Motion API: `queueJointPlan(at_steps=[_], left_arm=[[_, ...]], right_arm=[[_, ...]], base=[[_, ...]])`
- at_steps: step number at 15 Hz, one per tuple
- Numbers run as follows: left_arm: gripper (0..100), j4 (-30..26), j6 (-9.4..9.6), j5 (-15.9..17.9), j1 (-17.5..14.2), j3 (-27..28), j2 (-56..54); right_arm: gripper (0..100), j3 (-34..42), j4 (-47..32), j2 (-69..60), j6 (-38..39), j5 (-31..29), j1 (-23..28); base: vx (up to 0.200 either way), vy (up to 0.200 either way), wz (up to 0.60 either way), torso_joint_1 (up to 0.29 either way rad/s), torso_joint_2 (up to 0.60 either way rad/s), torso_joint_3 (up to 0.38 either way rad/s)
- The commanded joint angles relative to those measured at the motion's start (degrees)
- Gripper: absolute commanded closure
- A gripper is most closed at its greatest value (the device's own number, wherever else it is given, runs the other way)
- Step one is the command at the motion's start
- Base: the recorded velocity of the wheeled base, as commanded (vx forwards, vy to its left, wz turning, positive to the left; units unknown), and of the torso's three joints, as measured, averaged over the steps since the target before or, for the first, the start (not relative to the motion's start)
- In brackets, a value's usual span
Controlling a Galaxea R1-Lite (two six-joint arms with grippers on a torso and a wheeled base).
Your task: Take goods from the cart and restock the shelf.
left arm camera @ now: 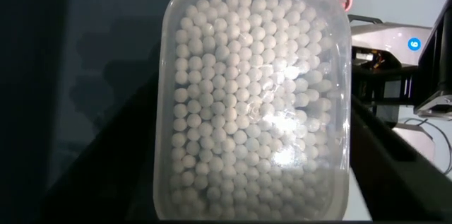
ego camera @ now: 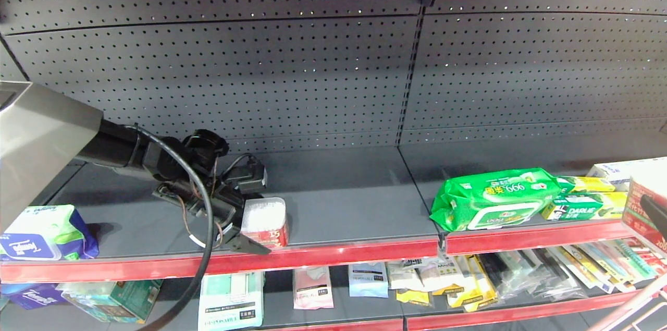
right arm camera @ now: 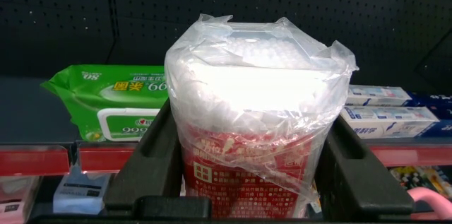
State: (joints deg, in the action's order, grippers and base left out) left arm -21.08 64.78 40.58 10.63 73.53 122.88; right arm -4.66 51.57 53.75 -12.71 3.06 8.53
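A clear-lidded box of cotton swabs stands on the grey shelf close to its red front edge, and my left gripper is open around it. In the left wrist view its lid shows rows of white swab heads. At the far right, my right gripper is shut on a second cotton swab box with a red label. The right wrist view shows this box wrapped in clear plastic, upright between the black fingers, held in front of the shelf.
A green wet wipes pack and toothpaste boxes lie on the shelf's right section. A tissue pack sits at the left end. The lower shelf holds several small packets. A pink cart rail shows at bottom right.
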Motion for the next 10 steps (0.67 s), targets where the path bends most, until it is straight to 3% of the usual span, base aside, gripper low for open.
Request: queueJointPlan(at_steps=[1, 6, 10], left_arm=[[0, -0.02, -0.01, 0.02, 0.00, -0.32, -0.36], [0, -0.02, -0.36, 0.29, -0.61, 0.21, -2.21], [0, -0.02, -3.08, 0.64, -1.05, 0.12, -4.93]], right_arm=[[100, 0.00, 0.03, -0.05, -0.03, 0.02, -0.01], [100, 0.00, 0.03, -0.22, -0.03, -0.16, -0.01], [100, 0.17, 0.03, -0.14, -0.03, -0.42, -0.01]], base=[[0.000, 0.000, 0.00, 0.000, 0.00, 0.000], [0.000, 0.000, 0.00, 0.000, 0.00, 0.000], [0.000, 0.000, 0.00, 0.000, 0.00, 0.000]])
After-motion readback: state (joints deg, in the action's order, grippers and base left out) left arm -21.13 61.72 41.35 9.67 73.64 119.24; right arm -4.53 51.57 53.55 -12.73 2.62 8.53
